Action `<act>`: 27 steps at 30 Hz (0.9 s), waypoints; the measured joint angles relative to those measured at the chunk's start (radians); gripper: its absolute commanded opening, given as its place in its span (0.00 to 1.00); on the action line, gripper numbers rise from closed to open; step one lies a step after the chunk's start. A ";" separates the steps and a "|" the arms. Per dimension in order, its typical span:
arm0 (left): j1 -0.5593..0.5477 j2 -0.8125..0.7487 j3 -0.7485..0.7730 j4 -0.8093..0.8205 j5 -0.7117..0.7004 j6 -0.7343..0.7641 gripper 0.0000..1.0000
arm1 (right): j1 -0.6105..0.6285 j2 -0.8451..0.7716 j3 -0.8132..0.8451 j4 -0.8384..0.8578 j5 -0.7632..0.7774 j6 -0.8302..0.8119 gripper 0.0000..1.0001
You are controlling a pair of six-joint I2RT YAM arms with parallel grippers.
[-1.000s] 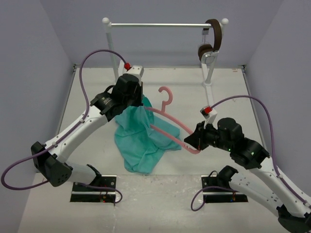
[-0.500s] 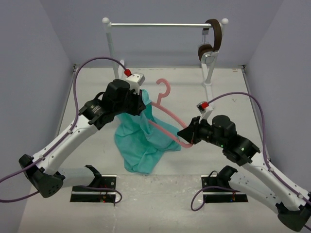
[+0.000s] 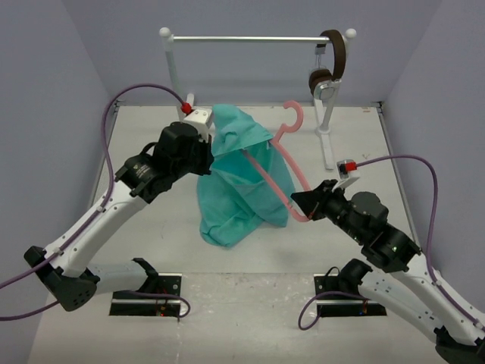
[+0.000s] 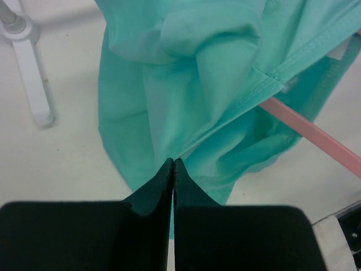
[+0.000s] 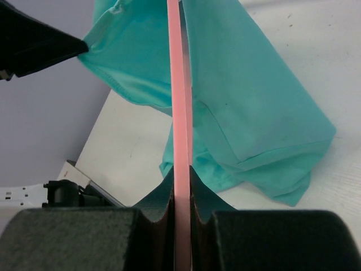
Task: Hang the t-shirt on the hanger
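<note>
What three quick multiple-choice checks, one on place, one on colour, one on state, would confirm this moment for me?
1. Where do the headphones hang?
A) at the right end of the rail
B) at the left end of the rail
C) lying on the table

2. What colour is the hanger?
A) white
B) pink
C) black

3. What state is the right hand in?
A) open, holding nothing
B) shut on the hanger
C) shut on the headphones

Answers:
1 A: the top view shows them hanging by the rail's right post.
2 B: its bar is pink in every view.
3 B: the right wrist view shows its fingers clamped on the pink bar.
</note>
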 measured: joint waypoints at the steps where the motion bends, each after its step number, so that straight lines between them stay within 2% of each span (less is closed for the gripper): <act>1: 0.000 0.022 0.000 0.001 -0.008 0.000 0.00 | 0.002 0.003 0.001 -0.002 -0.004 -0.003 0.00; 9: -0.002 0.121 0.000 0.018 0.064 -0.007 0.00 | 0.006 0.047 0.000 -0.017 -0.095 -0.097 0.00; 13: -0.009 0.106 0.011 0.054 0.168 -0.014 0.00 | 0.006 0.175 0.018 0.009 -0.167 -0.152 0.00; 17: -0.021 0.062 0.046 0.068 0.201 -0.027 0.00 | 0.010 0.303 0.018 0.047 -0.156 -0.145 0.00; 19: -0.022 0.016 0.064 0.066 0.163 -0.038 0.00 | 0.012 0.318 0.016 0.063 -0.101 -0.106 0.00; 22: -0.022 -0.058 0.102 0.043 0.022 -0.057 0.00 | 0.017 0.281 0.000 0.086 0.014 -0.031 0.00; 27: -0.020 -0.085 0.172 0.010 -0.185 -0.069 0.00 | 0.024 0.161 -0.008 0.097 0.067 0.002 0.00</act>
